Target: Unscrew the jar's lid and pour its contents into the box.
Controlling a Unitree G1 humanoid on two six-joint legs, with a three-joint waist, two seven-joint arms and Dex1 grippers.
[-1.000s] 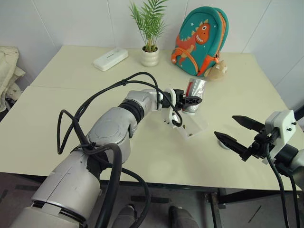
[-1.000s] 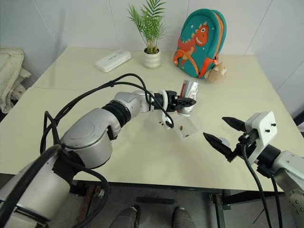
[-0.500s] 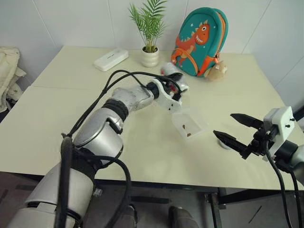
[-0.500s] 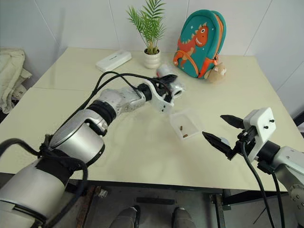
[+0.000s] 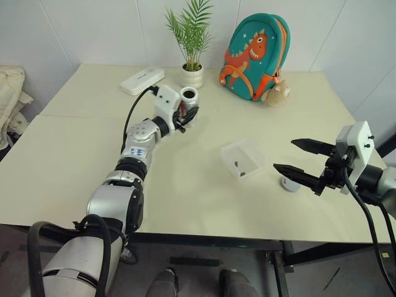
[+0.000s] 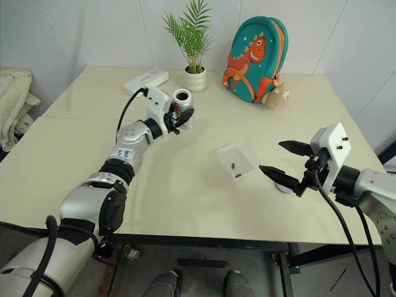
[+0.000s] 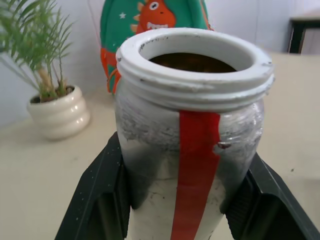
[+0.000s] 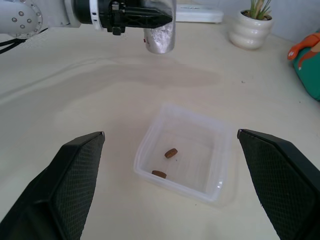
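No readable words, brands or numbers are seen anywhere. A plain red strip without lettering is borne by the jar (image 7: 192,165). A small sticker with blue print is carried on the left arm (image 5: 137,151), but its characters are too small to be made out.

Silver arms (image 5: 133,164) (black cables); black jaws

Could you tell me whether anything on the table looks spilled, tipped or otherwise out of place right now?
Nothing stands out. The small silver jar with the red strip is upright and open in the left gripper, two dark brown bits lie inside the shallow clear plastic box, none on the cream table, and the right gripper is open.
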